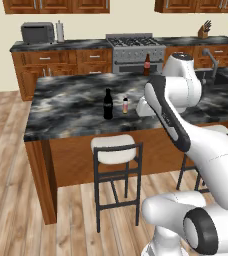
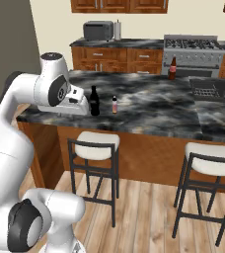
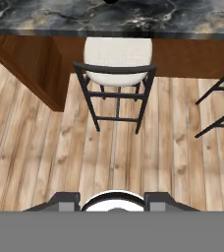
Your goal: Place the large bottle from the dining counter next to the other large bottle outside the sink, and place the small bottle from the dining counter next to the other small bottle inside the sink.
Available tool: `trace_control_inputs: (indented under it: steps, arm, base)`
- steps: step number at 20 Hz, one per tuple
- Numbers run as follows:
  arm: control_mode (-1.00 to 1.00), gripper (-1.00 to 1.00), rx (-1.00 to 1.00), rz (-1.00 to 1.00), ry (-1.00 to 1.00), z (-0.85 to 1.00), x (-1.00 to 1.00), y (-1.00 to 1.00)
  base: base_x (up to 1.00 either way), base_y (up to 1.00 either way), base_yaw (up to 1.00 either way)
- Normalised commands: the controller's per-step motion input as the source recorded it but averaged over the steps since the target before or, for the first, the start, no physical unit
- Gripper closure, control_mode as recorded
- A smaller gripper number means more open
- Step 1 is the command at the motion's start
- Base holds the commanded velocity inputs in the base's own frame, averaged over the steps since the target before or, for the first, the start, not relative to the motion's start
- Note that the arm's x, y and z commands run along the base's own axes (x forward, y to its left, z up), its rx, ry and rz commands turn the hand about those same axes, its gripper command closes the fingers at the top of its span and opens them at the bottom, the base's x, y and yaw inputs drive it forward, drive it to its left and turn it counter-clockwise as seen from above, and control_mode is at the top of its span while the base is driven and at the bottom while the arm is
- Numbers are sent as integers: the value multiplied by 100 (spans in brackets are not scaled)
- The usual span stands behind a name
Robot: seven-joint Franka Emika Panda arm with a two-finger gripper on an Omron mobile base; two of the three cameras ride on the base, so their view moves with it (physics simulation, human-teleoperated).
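On the marbled dining counter (image 1: 66,107) the black bottle (image 1: 108,104) stands just beside the tiny bottle (image 1: 125,105), both ungrasped; the gripper (image 2: 83,105), its spread impossible to tell, must probably reach the black one first.

Tall black bottle (image 1: 108,104) with slim neck stands upright on the marbled worktop (image 1: 66,105) of the island, near its front edge. Tiny pinkish-orange bottle (image 1: 125,105), dark cap, upright just beside it — apart, not touching. Brown bottle (image 1: 147,65) with red label stands upright at the worktop's far side, well apart from both. Black sink (image 2: 209,89) with grid rack sits further along — its inside is hard to make out.
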Motion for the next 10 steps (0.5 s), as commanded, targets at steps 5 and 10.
trace_control_inputs:
  steps: [5, 10]
  arm:
    - [-100, -100, 0, 0, -7, 0, -34, 4]
    - [-100, -100, 0, -3, -10, 17, -69, 0]
  base:
    - [0, 0, 0]
    - [0, 0, 0]
